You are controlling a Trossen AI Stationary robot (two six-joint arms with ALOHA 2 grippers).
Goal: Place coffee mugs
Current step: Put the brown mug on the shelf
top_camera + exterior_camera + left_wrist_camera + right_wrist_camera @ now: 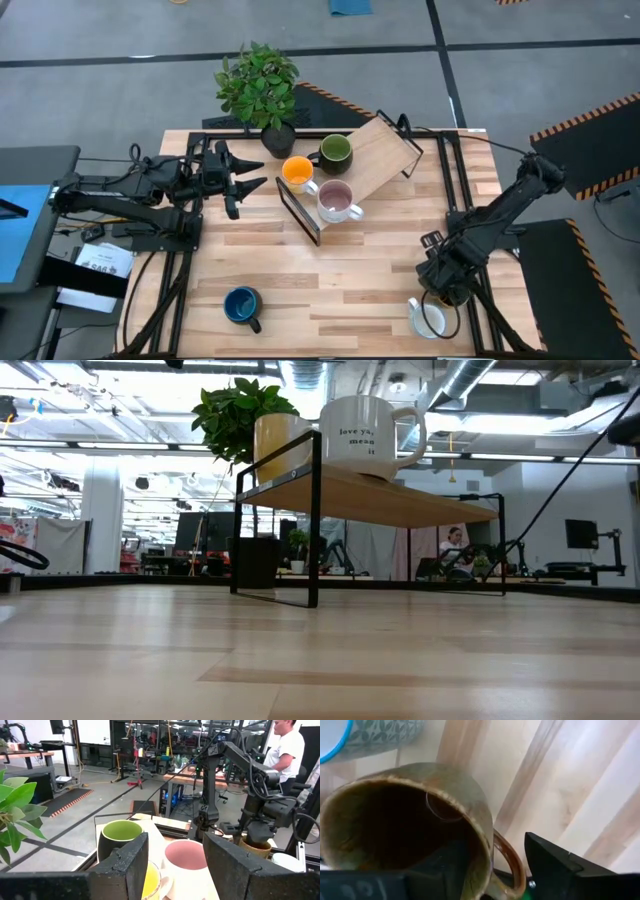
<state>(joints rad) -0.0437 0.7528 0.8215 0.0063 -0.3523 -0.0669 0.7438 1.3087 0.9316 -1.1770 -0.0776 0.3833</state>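
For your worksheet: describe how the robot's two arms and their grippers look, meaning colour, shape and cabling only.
Both arms are dark, almost black, built of jointed segments. The left gripper ends in two pointed dark fingers; up close its fingers are blocky and rough-textured. Black cables run along the left arm. The right arm is equally dark and slim.

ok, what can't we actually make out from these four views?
- Brown mug: hidden under the right gripper in the high view; the fingers do not pinch its rim yet.
- White mug: partly covered by the right arm in the high view, cut off by the edge in the right wrist view.
- Blue mug: absent from the low view.
- Print on the pale mug: readable only in the low view.
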